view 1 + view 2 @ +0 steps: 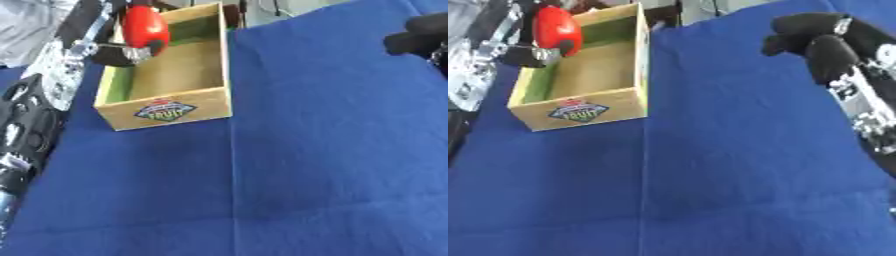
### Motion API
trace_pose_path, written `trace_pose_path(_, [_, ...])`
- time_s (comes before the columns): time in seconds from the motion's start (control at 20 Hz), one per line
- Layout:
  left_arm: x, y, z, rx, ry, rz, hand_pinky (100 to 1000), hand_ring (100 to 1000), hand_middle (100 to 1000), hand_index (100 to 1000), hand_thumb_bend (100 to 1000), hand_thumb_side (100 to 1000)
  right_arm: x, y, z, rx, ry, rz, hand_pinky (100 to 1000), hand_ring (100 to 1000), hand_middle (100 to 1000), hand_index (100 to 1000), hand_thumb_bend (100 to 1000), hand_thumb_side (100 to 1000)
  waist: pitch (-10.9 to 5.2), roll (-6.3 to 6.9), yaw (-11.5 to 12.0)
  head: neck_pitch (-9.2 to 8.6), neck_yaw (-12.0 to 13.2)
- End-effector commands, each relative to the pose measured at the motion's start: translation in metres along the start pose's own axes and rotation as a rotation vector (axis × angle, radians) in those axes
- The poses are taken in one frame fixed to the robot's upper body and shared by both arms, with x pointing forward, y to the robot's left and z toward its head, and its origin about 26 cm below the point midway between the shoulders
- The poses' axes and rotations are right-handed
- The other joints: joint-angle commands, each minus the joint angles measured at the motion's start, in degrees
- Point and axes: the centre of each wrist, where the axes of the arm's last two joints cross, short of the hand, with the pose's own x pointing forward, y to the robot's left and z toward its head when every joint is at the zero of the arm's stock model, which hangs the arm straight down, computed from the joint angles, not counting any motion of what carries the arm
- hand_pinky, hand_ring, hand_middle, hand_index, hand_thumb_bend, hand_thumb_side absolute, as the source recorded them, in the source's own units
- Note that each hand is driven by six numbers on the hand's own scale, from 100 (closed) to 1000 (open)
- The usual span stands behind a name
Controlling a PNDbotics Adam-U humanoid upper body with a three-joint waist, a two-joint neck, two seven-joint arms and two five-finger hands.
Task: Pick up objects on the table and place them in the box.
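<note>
Your left hand (122, 52) sits at the box's (188, 107) far left corner with its dark fingers curled round a red object (144, 27) — smooth and rounded, held above the box's left wall and partly over the inside. The box is light wood with a green-tinted inner wall and a "fruit" label on its near face; it stands on the blue cloth (306, 165) covering the bench, toward the far left. Its floor looks bare. Your right hand (820, 42) hovers well apart on the right side, above the cloth, its black fingers bent inward and holding nothing — it touches no object.
</note>
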Motion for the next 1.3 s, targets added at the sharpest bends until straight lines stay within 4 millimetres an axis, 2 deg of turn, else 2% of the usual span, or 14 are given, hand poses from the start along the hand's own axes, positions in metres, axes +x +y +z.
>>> trace_pose_path(0.05, [-0.003, 0.016, -0.006, -0.003, -0.04, -0.047, 648, 737, 766, 960, 821, 885, 0.007, -0.001, -0.002, 0.0, -0.024, 0.0, 927, 829, 664, 821, 100, 830, -1.48, -0.69, 0.5, -0.23, -0.3])
trace_pose_path(0.15, [-0.001, 0.018, -0.008, 0.013, -0.055, -0.049, 741, 786, 818, 1000, 890, 924, 0.006, -0.001, -0.002, 0.001, -0.018, -0.001, 927, 829, 663, 820, 100, 830, -1.6, -0.76, 0.8, 0.01, -0.4])
trace_pose_path(0.25, [0.0, 0.02, -0.009, 0.041, -0.057, -0.043, 766, 798, 830, 1000, 932, 956, 0.005, 0.0, -0.001, -0.002, -0.012, -0.004, 927, 829, 663, 820, 100, 826, -1.78, -0.87, 1.1, 0.24, -0.6])
trace_pose_path(0.45, [0.006, 0.024, -0.013, 0.209, -0.042, 0.03, 636, 661, 692, 895, 818, 964, 0.003, -0.001, 0.003, -0.015, 0.007, -0.006, 927, 828, 663, 820, 100, 824, -2.51, -1.48, 2.5, 0.96, -1.4])
trace_pose_path(0.5, [0.01, 0.028, -0.014, 0.281, -0.037, 0.064, 593, 621, 653, 868, 756, 953, 0.002, -0.002, 0.005, -0.023, 0.015, -0.005, 926, 828, 663, 820, 100, 823, -2.82, -1.7, 3.1, 1.3, -1.9])
trace_pose_path(0.55, [0.014, 0.033, -0.015, 0.366, -0.034, 0.106, 513, 563, 595, 823, 688, 957, 0.001, -0.003, 0.008, -0.033, 0.025, -0.003, 926, 828, 663, 820, 100, 821, -3.19, -1.94, 3.9, 1.75, -2.4])
trace_pose_path(0.7, [0.038, 0.05, -0.014, 0.567, -0.03, 0.263, 403, 475, 524, 752, 542, 930, -0.004, -0.006, 0.015, -0.068, 0.055, 0.005, 926, 828, 663, 820, 100, 817, -4.28, -2.63, 6.3, 3.09, -4.5])
trace_pose_path(0.9, [0.076, 0.075, 0.001, 0.639, -0.014, 0.499, 335, 419, 482, 720, 470, 896, -0.007, -0.008, 0.022, -0.123, 0.076, 0.008, 924, 828, 665, 820, 100, 814, -5.75, -3.72, 9.1, 4.3, -6.3])
trace_pose_path(1.0, [0.092, 0.086, 0.007, 0.627, -0.015, 0.583, 335, 419, 482, 720, 470, 896, -0.008, -0.008, 0.023, -0.14, 0.08, 0.007, 924, 828, 665, 820, 100, 814, -6.2, -4.11, 9.8, 4.54, -6.8])
trace_pose_path(1.05, [0.098, 0.086, 0.013, 0.606, -0.003, 0.63, 312, 390, 463, 711, 419, 838, -0.008, -0.008, 0.023, -0.152, 0.079, 0.005, 923, 828, 667, 820, 100, 815, -6.67, -4.57, 10.4, 4.65, -7.0])
trace_pose_path(1.3, [0.129, 0.094, 0.034, 0.56, 0.02, 0.809, 306, 382, 456, 704, 325, 753, -0.01, -0.009, 0.025, -0.204, 0.085, -0.004, 922, 828, 670, 820, 100, 816, -8.58, -6.13, 12.5, 5.29, -7.7])
